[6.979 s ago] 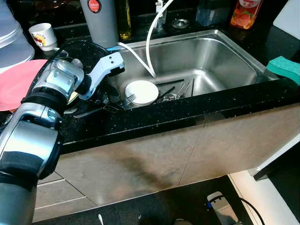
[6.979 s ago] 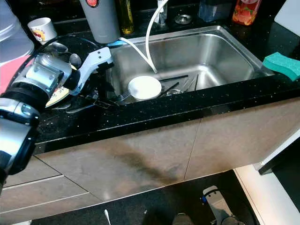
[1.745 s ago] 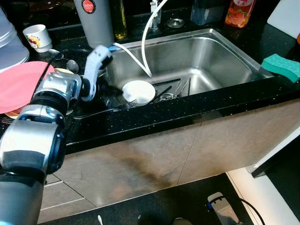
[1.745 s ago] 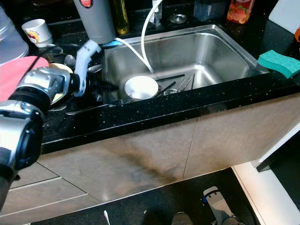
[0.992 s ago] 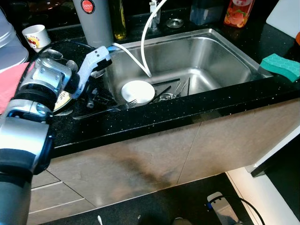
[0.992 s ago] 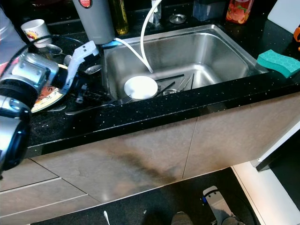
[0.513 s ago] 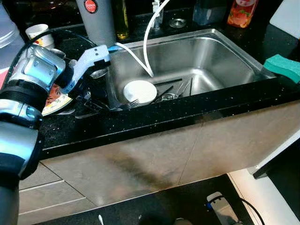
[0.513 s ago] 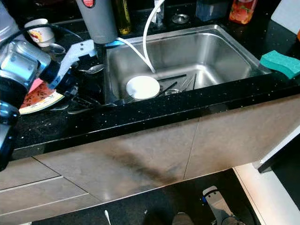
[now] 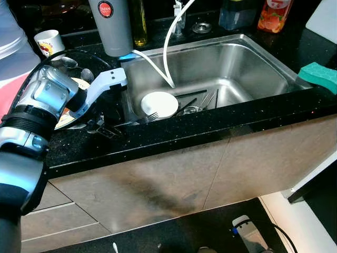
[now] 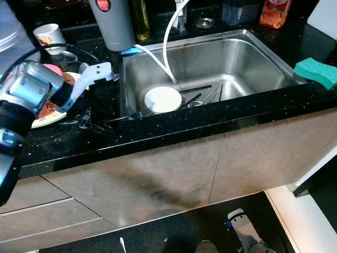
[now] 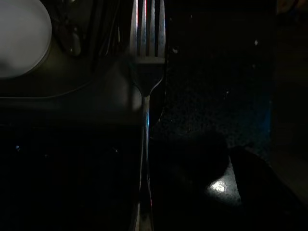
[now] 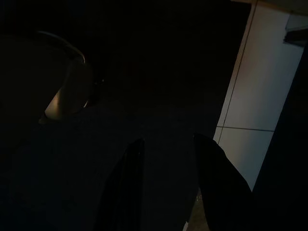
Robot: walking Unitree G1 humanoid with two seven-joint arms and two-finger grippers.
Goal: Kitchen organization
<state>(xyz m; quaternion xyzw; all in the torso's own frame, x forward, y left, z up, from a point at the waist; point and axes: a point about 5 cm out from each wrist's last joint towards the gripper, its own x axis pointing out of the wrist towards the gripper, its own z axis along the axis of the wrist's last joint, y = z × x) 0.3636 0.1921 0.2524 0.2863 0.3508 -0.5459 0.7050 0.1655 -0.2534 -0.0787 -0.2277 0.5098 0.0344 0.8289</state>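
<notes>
The bench [image 9: 174,129] is black, flecked with pale specks. The sink [image 9: 247,58] is bare silver steel, and in it sits a plain white bowl [image 9: 159,104] beside a silver fork [image 11: 146,72]. A grey flask [image 9: 111,26] carries a red round badge. The sponge [image 9: 320,76] is teal green. A white cup [image 9: 48,42] has red and yellow print. The plate [image 10: 45,113] looks cream with an orange-red pattern, though it is partly hidden. The bottle [image 9: 268,16] is orange-red. Cupboard fronts [image 9: 174,174] are dull beige-grey. The left arm [image 9: 47,97] is silver with a white bracket.
</notes>
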